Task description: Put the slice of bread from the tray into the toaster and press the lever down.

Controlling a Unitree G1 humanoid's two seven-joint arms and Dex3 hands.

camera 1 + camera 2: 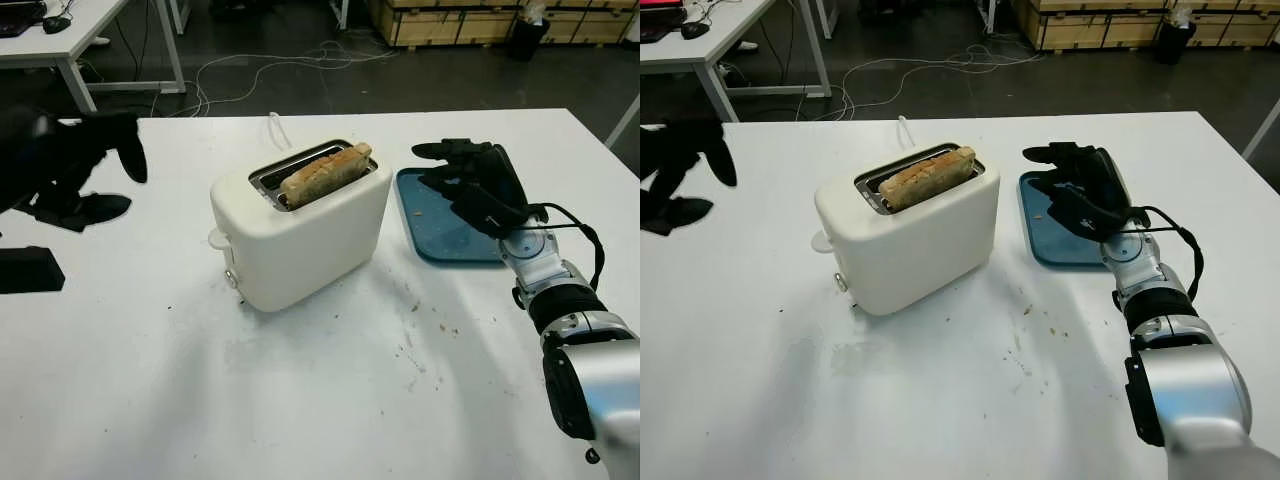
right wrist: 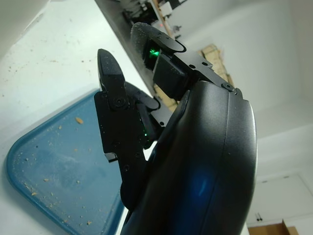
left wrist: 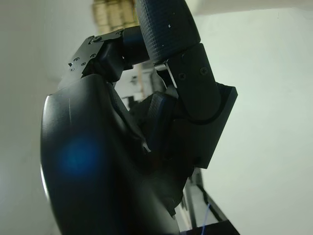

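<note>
A white toaster point(image 1: 300, 235) stands mid-table with a slice of bread point(image 1: 325, 173) upright in its slot, the top crust sticking out. Its white lever tab point(image 1: 218, 238) juts from the near left end. To the right lies the blue tray point(image 1: 430, 240), holding nothing but crumbs. My right hand point(image 1: 440, 165) hovers open over the tray, a little right of the toaster; the right wrist view shows its fingers point(image 2: 117, 122) above the tray point(image 2: 54, 181). My left hand point(image 1: 100, 165) is open above the table's far left side, well away from the toaster.
The black block at the left edge of the left eye view is part of my left hand. Crumbs point(image 1: 420, 345) dot the white table in front of the tray. The toaster's white cable point(image 1: 275, 128) runs off the far edge. Another desk point(image 1: 90, 40) stands beyond, on the left.
</note>
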